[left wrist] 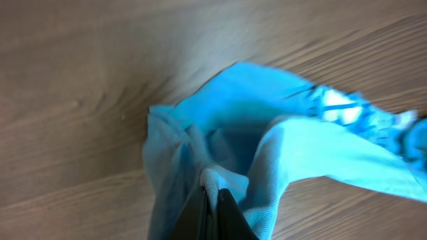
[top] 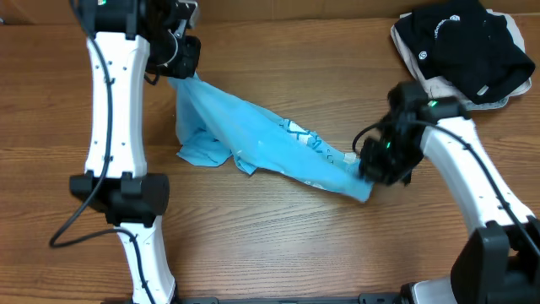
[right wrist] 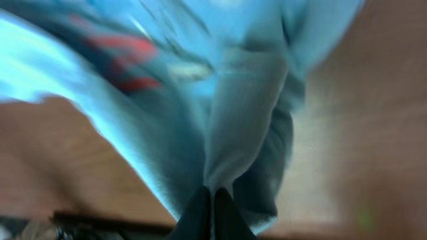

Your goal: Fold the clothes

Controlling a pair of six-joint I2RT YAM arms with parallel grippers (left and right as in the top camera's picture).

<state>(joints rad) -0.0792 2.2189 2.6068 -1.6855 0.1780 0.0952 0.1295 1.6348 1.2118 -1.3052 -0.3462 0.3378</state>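
The sky-blue T-shirt [top: 261, 148] hangs stretched in a long bunched band between my two grippers above the wooden table, sagging at its left part, where a fold [top: 202, 152] touches the table. My left gripper [top: 181, 72] is shut on the shirt's far-left end; the left wrist view shows the fabric [left wrist: 220, 143] pinched between the fingers [left wrist: 215, 193]. My right gripper [top: 371, 173] is shut on the shirt's right end; the right wrist view shows blurred cloth with orange-red letters [right wrist: 120, 60] hanging from the closed fingers [right wrist: 212, 197].
A black garment with white round logos [top: 460, 42] lies on a white folded garment [top: 439, 89] at the table's far right corner. Bare wooden table [top: 278, 245] lies in front of the shirt.
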